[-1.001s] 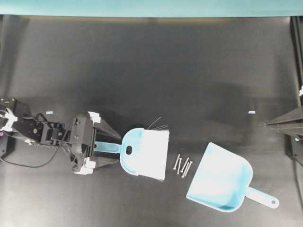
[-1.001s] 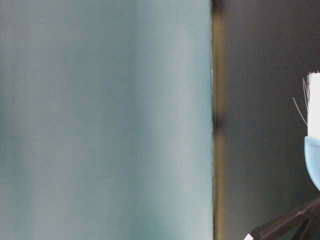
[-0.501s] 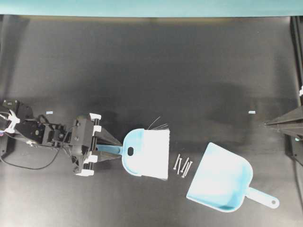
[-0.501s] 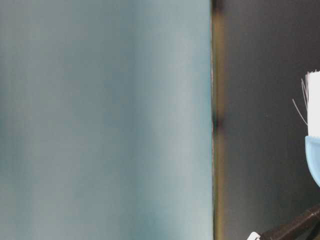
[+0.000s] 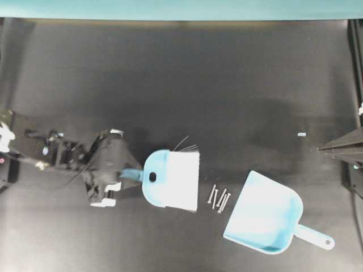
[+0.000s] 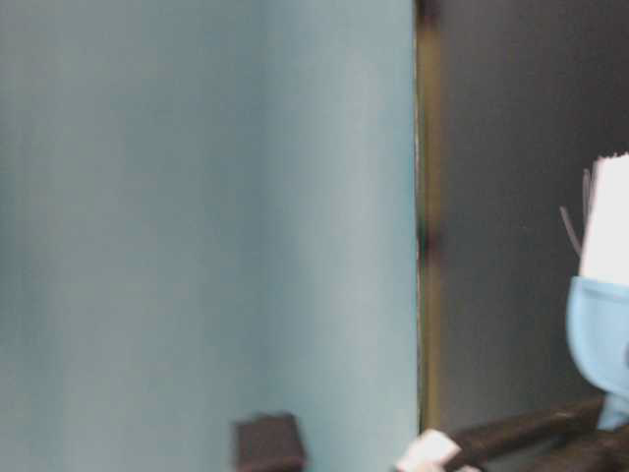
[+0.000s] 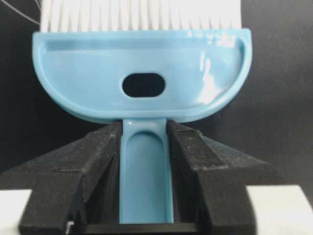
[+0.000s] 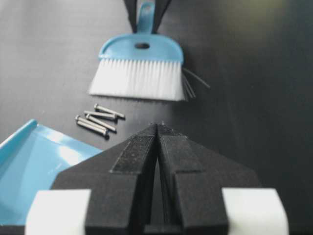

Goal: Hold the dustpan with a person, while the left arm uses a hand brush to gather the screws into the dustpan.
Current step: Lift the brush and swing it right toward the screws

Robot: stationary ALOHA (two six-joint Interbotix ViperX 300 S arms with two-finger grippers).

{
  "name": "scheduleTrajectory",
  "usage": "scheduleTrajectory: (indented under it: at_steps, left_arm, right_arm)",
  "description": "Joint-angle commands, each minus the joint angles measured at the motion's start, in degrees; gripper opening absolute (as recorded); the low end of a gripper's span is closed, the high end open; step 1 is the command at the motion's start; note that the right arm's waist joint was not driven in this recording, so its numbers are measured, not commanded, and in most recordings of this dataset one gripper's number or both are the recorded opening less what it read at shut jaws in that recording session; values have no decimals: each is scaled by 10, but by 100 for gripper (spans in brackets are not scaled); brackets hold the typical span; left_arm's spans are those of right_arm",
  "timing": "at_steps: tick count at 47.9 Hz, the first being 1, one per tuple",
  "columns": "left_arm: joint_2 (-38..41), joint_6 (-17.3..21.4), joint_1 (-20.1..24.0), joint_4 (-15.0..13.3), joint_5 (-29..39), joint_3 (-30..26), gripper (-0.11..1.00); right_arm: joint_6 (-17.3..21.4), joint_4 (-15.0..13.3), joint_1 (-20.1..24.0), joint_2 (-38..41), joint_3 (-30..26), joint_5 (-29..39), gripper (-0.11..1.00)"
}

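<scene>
One dustpan [image 5: 266,215], one brush [image 5: 170,180], four screws [image 5: 219,199], two grippers, all on one black table [image 5: 187,79].

Nearest in the right wrist view, the right gripper [image 8: 157,128] shows both fingers pressed together at the tips, nothing between them. It sits at the table's right edge, level, pointing towards the middle, well apart from every item.

Just beyond it lies the dustpan, flat on the table, open mouth towards the screws, handle pointing away to the lower right. Nothing is inside the pan.

The screws lie in a tight bundle on the table, near the pan's mouth but outside it, between pan and brush.

Next comes the brush, white bristles towards the screws and just short of them, a few dark stray bristles sticking out at one end.

Farthest, the left gripper [image 7: 145,134] is clamped on the brush handle, one finger on each side, the oval slot just ahead of the tips. The left arm [image 5: 62,158] reaches in from the table's left edge, blurred in the overhead view
</scene>
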Motion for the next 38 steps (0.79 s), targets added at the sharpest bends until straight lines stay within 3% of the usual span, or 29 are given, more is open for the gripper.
scheduleTrajectory:
  at_steps: [1,13,28,33,38]
  left_arm:
    - [-47,28,2,2,120,-47,30]
    - [-95,84,9,2,396,-159,30]
    - [-47,150,21,8,765,-323,30]
    - [-16,151,32,11,833,-376,30]
    - [15,156,38,11,832,-406,30]
  right_arm:
    - [-4,-1,0,2,-3,-3,0]
    - [-4,-1,-1,3,-4,-3,0]
    - [-4,-1,0,2,-3,-3,0]
    - [-4,-1,-1,2,-3,-3,0]
    - [-4,-2,0,2,-3,-3,0]
